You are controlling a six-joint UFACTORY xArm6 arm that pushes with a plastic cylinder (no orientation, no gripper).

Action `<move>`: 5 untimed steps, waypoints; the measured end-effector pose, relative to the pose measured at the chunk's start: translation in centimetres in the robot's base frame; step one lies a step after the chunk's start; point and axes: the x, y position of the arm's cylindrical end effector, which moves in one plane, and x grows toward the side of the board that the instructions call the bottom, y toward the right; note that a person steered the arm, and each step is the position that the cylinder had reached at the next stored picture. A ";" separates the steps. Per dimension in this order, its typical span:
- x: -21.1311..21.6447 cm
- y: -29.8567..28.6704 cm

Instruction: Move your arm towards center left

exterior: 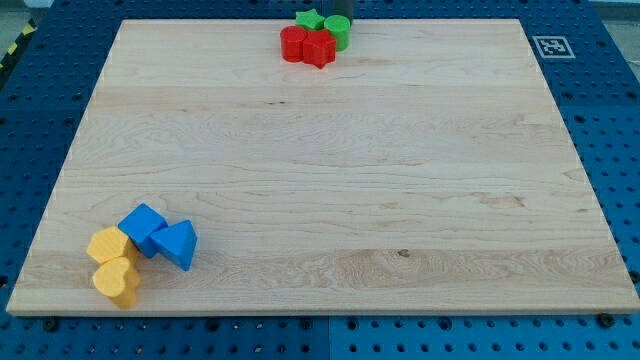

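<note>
Hiding at the view's top behind the green blocks [324, 24], my tip cannot be made out.

My tip does not show: only a dark stub [338, 7] of the rod enters at the view's top edge, cut off there, its lower end hidden behind the green cylinder [337, 30]. The green star [310, 20] is partly hidden by the red blocks [306, 45]. The desk's [330, 180] bottom corners are in view.
</note>
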 end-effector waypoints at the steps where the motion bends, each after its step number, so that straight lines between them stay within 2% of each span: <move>1: -0.2 1.1; 2: -0.2 4.9; 3: -0.3 12.0; 4: 1.6 17.6; 5: 2.0 18.0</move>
